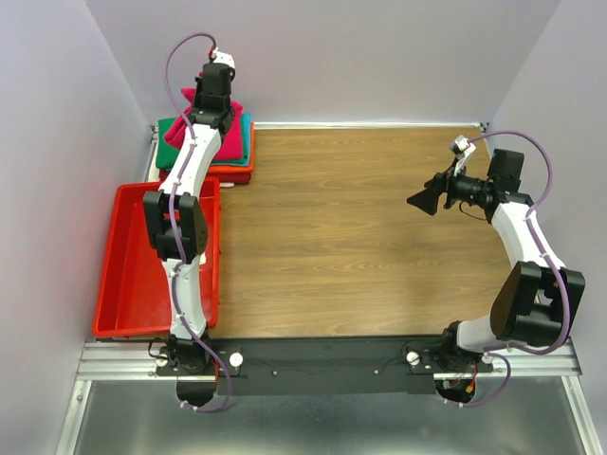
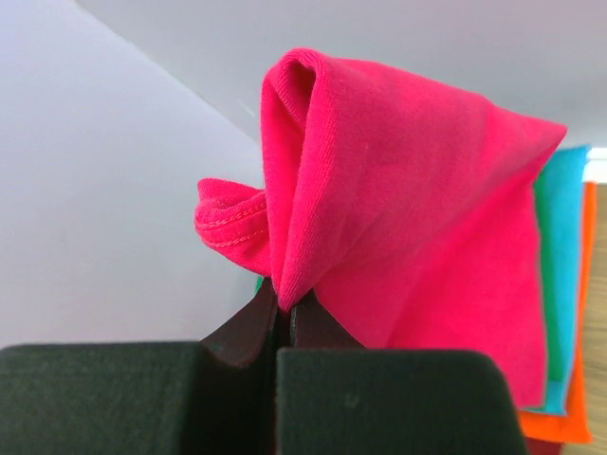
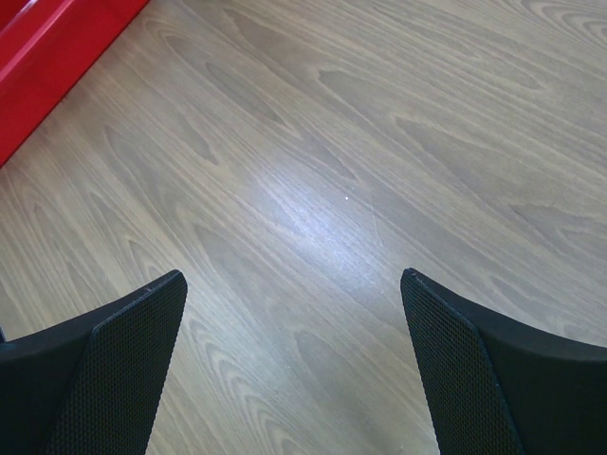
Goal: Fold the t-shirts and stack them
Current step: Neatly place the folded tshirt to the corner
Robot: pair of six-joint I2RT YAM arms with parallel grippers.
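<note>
The magenta-pink t-shirt (image 2: 408, 218) lay on top of the stack of folded t-shirts (image 1: 237, 169) at the far left corner of the table (image 1: 360, 246), with one folded edge raised into an upright peak. The left gripper (image 2: 285, 308) was fully closed on that edge, the fabric pinched between its fingertips and a hemmed corner curling out to one side. Beneath the pink layer, the left wrist view showed the green (image 2: 541, 303), teal-blue (image 2: 564, 265) and orange (image 2: 560, 427) layers edge-on. The overhead view showed a dark red layer (image 1: 232, 177) at the bottom. The red tray (image 1: 123, 284) stood just beside the stack on its near side, along the left table edge. The left arm passed above the tray and hid part of its floor. The right gripper (image 3: 292, 280) hovered well apart on the right side, over the wood surface, with its jaws spread wide and nothing held.
</note>
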